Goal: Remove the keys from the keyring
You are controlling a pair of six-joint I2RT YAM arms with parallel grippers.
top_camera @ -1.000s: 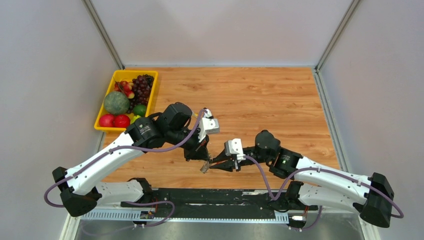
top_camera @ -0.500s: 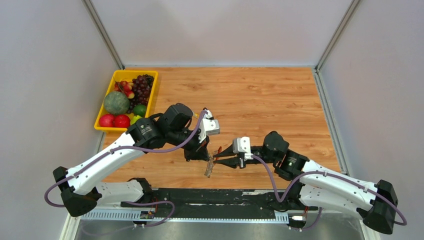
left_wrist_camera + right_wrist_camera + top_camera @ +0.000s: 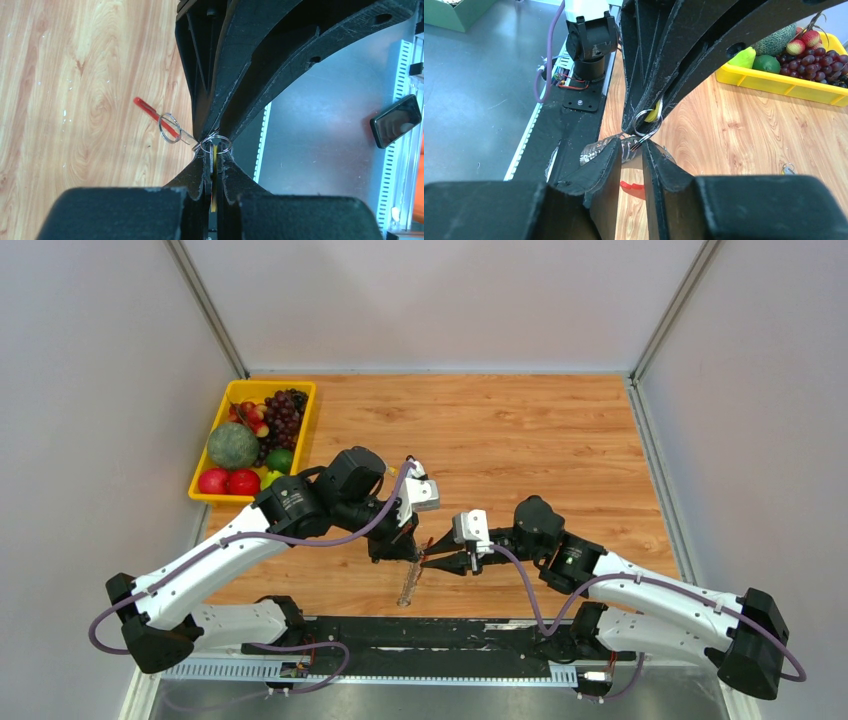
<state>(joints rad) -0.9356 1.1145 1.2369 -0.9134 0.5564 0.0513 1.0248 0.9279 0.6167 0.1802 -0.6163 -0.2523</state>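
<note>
Wooden table top (image 3: pixel 520 440), plank grain running left to right. Yellow tray (image 3: pixel 252 388) sits flat in the far-left corner, loaded with fruit. One small metallic bit (image 3: pixel 788 169) lies loose on the wood, too small to ID. The keys (image 3: pixel 408 585) show over the near strip of wood; contact can't be told.

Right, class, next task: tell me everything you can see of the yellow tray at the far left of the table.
The yellow tray is a shallow rectangular bin with a raised rim, plastic by its look. It lies flat at the far left of the wooden table, close to the wall. It holds a grey-green melon, dark grapes, two red fruits and a round green fruit. The left arm shows beside its near right corner; contact cannot be told.
</note>
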